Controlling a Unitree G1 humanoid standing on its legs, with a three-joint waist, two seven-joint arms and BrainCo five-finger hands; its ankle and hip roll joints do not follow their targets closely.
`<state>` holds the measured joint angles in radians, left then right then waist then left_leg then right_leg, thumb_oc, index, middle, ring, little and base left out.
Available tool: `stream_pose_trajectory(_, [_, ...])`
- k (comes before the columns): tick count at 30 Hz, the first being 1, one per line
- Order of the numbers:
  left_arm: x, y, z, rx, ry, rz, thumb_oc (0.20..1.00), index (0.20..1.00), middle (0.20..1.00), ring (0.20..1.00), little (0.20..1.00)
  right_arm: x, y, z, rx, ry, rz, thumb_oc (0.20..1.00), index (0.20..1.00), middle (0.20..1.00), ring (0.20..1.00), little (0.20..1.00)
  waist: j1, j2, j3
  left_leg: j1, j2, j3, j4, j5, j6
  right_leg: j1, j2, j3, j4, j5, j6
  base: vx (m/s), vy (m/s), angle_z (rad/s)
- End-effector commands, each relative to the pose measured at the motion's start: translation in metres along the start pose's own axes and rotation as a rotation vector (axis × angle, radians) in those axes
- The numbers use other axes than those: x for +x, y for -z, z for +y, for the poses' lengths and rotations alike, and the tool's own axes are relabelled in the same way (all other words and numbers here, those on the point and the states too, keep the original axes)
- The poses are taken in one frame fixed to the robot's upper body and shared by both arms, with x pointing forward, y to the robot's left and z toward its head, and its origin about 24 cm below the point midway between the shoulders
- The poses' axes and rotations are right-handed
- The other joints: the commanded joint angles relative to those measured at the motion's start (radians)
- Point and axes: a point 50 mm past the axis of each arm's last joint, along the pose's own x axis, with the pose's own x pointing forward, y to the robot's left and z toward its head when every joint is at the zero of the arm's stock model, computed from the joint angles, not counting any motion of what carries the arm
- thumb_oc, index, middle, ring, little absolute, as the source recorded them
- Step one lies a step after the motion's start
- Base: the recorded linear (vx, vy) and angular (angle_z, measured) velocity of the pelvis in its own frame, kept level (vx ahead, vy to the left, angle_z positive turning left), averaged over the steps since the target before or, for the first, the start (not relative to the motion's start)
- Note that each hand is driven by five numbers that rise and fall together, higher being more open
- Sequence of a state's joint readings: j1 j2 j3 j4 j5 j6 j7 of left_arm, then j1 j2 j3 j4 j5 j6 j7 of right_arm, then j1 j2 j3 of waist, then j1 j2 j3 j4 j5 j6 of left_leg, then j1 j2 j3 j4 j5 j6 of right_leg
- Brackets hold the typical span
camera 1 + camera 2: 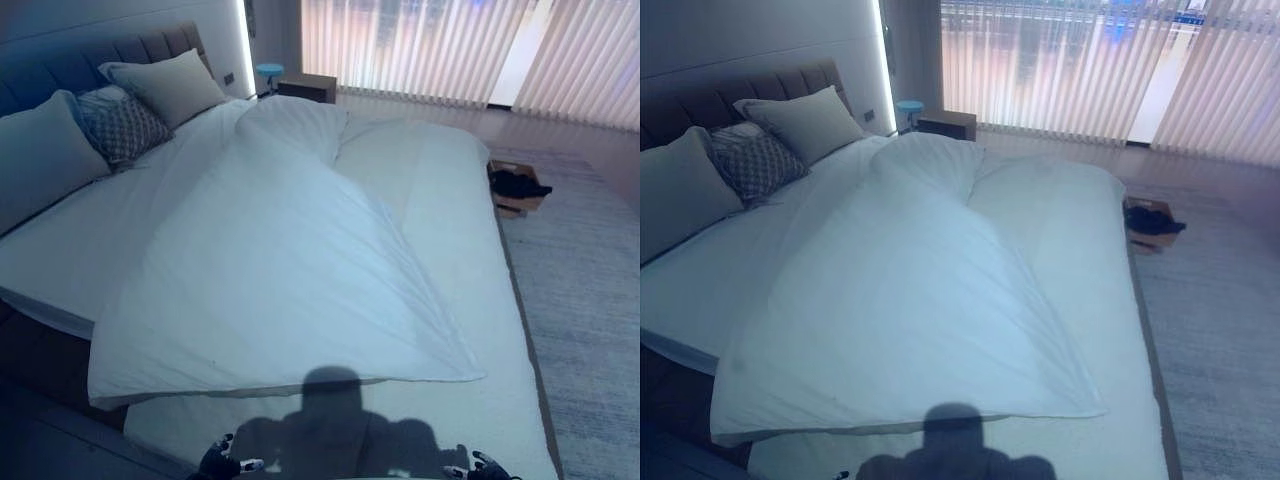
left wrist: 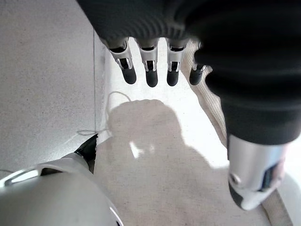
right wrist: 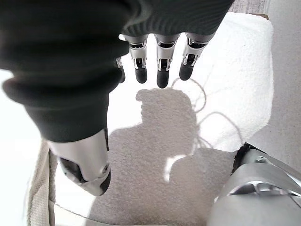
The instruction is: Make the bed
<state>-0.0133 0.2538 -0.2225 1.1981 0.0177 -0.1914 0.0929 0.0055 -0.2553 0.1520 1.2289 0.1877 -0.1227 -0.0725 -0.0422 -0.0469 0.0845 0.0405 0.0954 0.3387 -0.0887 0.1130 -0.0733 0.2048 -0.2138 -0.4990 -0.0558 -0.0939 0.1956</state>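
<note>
We are standing at the foot of a bed [image 1: 470, 200] that is not made yet.

In the left eye view, the white duvet [image 1: 280, 290] is lying crooked across the bed, bunched toward the pillows [image 1: 160, 90], leaving the bare sheet [image 1: 440, 180] showing on the right side. Our left robot hand [image 1: 222, 462] and right robot hand [image 1: 478, 466] are peeking in at the bottom edge, near the foot of the bed. In the right eye view, a small box [image 1: 1152, 222] is sitting on the floor beside the bed. In the left wrist view, the left robot hand [image 2: 150, 61] is hanging open with fingers straight, holding nothing. In the right wrist view, the right robot hand [image 3: 160, 56] is hanging open too, holding nothing, over the white bedding [image 3: 235, 70].
</note>
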Motion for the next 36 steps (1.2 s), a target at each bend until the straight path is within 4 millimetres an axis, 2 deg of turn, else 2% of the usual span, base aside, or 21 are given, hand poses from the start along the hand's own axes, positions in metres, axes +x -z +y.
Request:
stream_pose_trajectory(1, [0.006,-0.022,-0.005,0.024,0.033,-0.073,1.000,1.000,1.000,1.000,1.000,0.006,-0.028,-0.008,-0.020,0.030,-0.074,1.000,1.000,1.000,1.000,1.000,-0.003,0.040,0.010,0.070,0.046,0.044,0.028,-0.057,-0.049,-0.081,-0.001,0.030,-0.031,0.177,0.000,0.00,0.000,0.00])
stream_pose_trajectory(5, [0.007,-0.025,-0.012,0.034,0.064,-0.081,1.000,1.000,1.000,1.000,1.000,0.006,-0.028,-0.010,-0.038,0.026,-0.077,1.000,1.000,1.000,1.000,1.000,-0.010,0.046,0.006,0.079,0.045,0.046,0.023,-0.059,-0.049,-0.075,-0.003,0.030,-0.031,0.174,0.000,0.01,-0.001,0.00])
stream_pose_trajectory(7, [0.008,-0.037,-0.010,-0.030,0.045,-0.129,1.000,1.000,1.000,1.000,1.000,0.006,-0.041,-0.008,-0.018,0.016,-0.133,1.000,1.000,1.000,1.000,1.000,-0.011,0.048,0.005,0.082,0.045,0.050,0.024,-0.059,-0.050,-0.074,-0.003,0.031,-0.031,0.176,0.001,0.02,-0.003,-0.03])
stream_pose_trajectory(8, [0.007,-0.066,-0.003,-0.138,0.009,-0.262,1.000,1.000,1.000,1.000,1.000,0.005,-0.060,-0.006,0.049,0.002,-0.229,1.000,1.000,1.000,1.000,1.000,-0.012,0.049,0.004,0.082,0.046,0.051,0.024,-0.057,-0.052,-0.074,-0.004,0.031,-0.031,0.178,0.001,0.02,-0.004,-0.09])
stream_pose_trajectory(9, [0.005,-0.080,-0.001,-0.188,0.008,-0.330,1.000,1.000,1.000,1.000,1.000,0.003,-0.070,-0.004,0.076,-0.004,-0.280,1.000,1.000,1.000,1.000,1.000,-0.012,0.049,0.004,0.083,0.047,0.052,0.024,-0.057,-0.052,-0.073,-0.004,0.031,-0.031,0.178,0.001,0.02,-0.004,-0.11])
stream_pose_trajectory(10, [0.005,-0.079,0.000,-0.189,0.009,-0.328,1.000,1.000,1.000,1.000,1.000,0.003,-0.069,-0.004,0.076,-0.004,-0.279,1.000,1.000,1.000,1.000,1.000,-0.012,0.049,0.003,0.083,0.047,0.052,0.024,-0.057,-0.052,-0.073,-0.004,0.031,-0.031,0.178,0.001,0.01,-0.001,-0.08])
stream_pose_trajectory(12, [-0.006,-0.116,0.007,-0.417,0.039,-0.518,1.000,1.000,1.000,1.000,1.000,-0.003,-0.094,-0.006,0.165,-0.005,-0.404,1.000,1.000,1.000,1.000,1.000,-0.014,0.049,-0.001,0.089,0.049,0.052,0.024,-0.055,-0.053,-0.067,-0.004,0.028,-0.031,0.177,0.001,0.01,-0.001,-0.03])
stream_pose_trajectory(13, [-0.007,-0.115,0.008,-0.418,0.040,-0.517,1.000,1.000,1.000,1.000,1.000,-0.003,-0.093,-0.006,0.165,-0.005,-0.403,1.000,1.000,1.000,1.000,1.000,-0.014,0.049,-0.001,0.089,0.049,0.052,0.024,-0.055,-0.053,-0.067,-0.004,0.028,-0.031,0.177,0.001,0.00,0.000,0.00])
stream_pose_trajectory(14, [-0.015,-0.139,0.009,-0.553,0.095,-0.614,1.000,1.000,1.000,1.000,1.000,-0.010,-0.118,-0.007,0.205,-0.027,-0.509,1.000,1.000,1.000,1.000,1.000,-0.016,0.050,-0.004,0.091,0.050,0.053,0.026,-0.056,-0.053,-0.064,-0.005,0.027,-0.031,0.178,0.001,0.00,0.000,0.00])
stream_pose_trajectory(15, [-0.022,-0.156,0.009,-0.610,0.133,-0.678,1.000,1.000,1.000,1.000,1.000,-0.016,-0.134,-0.007,0.234,-0.049,-0.578,1.000,1.000,1.000,1.000,1.000,-0.018,0.051,-0.007,0.092,0.050,0.055,0.028,-0.057,-0.053,-0.063,-0.005,0.028,-0.031,0.179,0.001,0.00,0.000,0.00])
stream_pose_trajectory(16, [-0.022,-0.156,0.009,-0.611,0.134,-0.676,1.000,1.000,1.000,1.000,1.000,-0.017,-0.134,-0.007,0.234,-0.049,-0.576,1.000,1.000,1.000,1.000,1.000,-0.017,0.051,-0.008,0.092,0.050,0.055,0.028,-0.058,-0.053,-0.062,-0.005,0.028,-0.031,0.179,0.001,0.00,0.000,0.00])
stream_pose_trajectory(17, [-0.033,-0.174,0.007,-0.663,0.216,-0.752,1.000,1.000,1.000,1.000,1.000,-0.024,-0.149,-0.006,0.253,-0.070,-0.641,1.000,1.000,1.000,1.000,1.000,-0.021,0.053,-0.012,0.093,0.049,0.056,0.034,-0.061,-0.052,-0.060,-0.007,0.029,-0.031,0.180,0.000,0.00,0.000,0.00])
stream_pose_trajectory(18, [-0.033,-0.174,0.007,-0.663,0.217,-0.751,1.000,1.000,1.000,1.000,1.000,-0.024,-0.149,-0.006,0.253,-0.070,-0.640,1.000,1.000,1.000,1.000,1.000,-0.020,0.052,-0.012,0.093,0.049,0.056,0.034,-0.061,-0.052,-0.060,-0.007,0.029,-0.031,0.180,0.000,0.00,0.000,0.00])
stream_pose_trajectory(19, [-0.041,-0.185,0.002,-0.741,0.308,-0.777,1.000,1.000,1.000,1.000,1.000,-0.036,-0.170,-0.001,0.271,-0.128,-0.734,1.000,1.000,1.000,1.000,1.000,-0.024,0.054,-0.016,0.095,0.048,0.060,0.041,-0.066,-0.050,-0.058,-0.008,0.029,-0.031,0.181,0.000,0.00,0.000,0.00])
stream_pose_trajectory(20, [-0.041,-0.185,0.002,-0.741,0.309,-0.776,1.000,1.000,1.000,1.000,1.000,-0.036,-0.169,-0.001,0.271,-0.128,-0.733,1.000,1.000,1.000,1.000,1.000,-0.024,0.054,-0.016,0.095,0.048,0.060,0.041,-0.066,-0.050,-0.058,-0.008,0.029,-0.031,0.181,0.000,0.00,0.000,0.00])
stream_pose_trajectory(21, [-0.043,-0.186,-0.005,-0.816,0.376,-0.759,1.000,1.000,1.000,1.000,1.000,-0.042,-0.179,0.005,0.300,-0.179,-0.771,1.000,1.000,1.000,1.000,1.000,-0.027,0.055,-0.020,0.096,0.046,0.063,0.044,-0.068,-0.049,-0.059,-0.010,0.031,-0.030,0.183,0.001,0.00,0.000,0.00])
stream_pose_trajectory(26, [-0.046,-0.191,-0.021,-0.985,0.476,-0.710,1.000,1.000,1.000,1.000,1.000,-0.056,-0.192,0.030,0.378,-0.318,-0.820,1.000,1.000,1.000,1.000,1.000,-0.032,0.055,-0.017,0.086,0.045,0.065,0.048,-0.068,-0.049,-0.077,-0.010,0.040,-0.027,0.190,0.002,0.00,0.000,0.00])
stream_pose_trajectory(28, [-0.047,-0.192,-0.022,-0.998,0.482,-0.710,1.000,1.000,1.000,1.000,1.000,-0.057,-0.193,0.033,0.392,-0.334,-0.820,1.000,1.000,1.000,1.000,1.000,-0.032,0.054,-0.011,0.075,0.045,0.065,0.052,-0.068,-0.049,-0.087,-0.010,0.042,-0.026,0.191,0.002,-0.02,-0.002,-0.01])
stream_pose_trajectory(30, [-0.051,-0.201,-0.022,-1.036,0.501,-0.733,1.000,1.000,1.000,1.000,1.000,-0.063,-0.199,0.041,0.415,-0.388,-0.838,1.000,1.000,1.000,1.000,1.000,-0.032,0.051,0.024,0.026,0.048,0.060,0.068,-0.062,-0.050,-0.131,-0.009,0.047,-0.021,0.200,0.002,-0.16,-0.017,-0.02])
stream_pose_trajectory(32, [-0.061,-0.215,-0.023,-1.038,0.554,-0.787,1.000,1.000,1.000,1.000,1.000,-0.069,-0.205,0.048,0.489,-0.447,-0.847,1.000,1.000,1.000,1.000,1.000,-0.028,0.047,0.099,-0.066,0.052,0.039,0.101,-0.053,-0.052,-0.216,-0.011,0.058,-0.005,0.214,0.001,-0.24,-0.039,-0.07])
stream_pose_trajectory(36, [-0.072,-0.234,-0.027,-1.037,0.608,-0.838,1.000,1.000,1.000,1.000,1.000,-0.075,-0.216,0.054,0.549,-0.493,-0.869,1.000,1.000,1.000,1.000,1.000,-0.023,0.050,0.168,-0.138,0.059,0.027,0.126,-0.046,-0.054,-0.275,-0.017,0.058,0.008,0.225,-0.002,-0.11,-0.020,0.04])
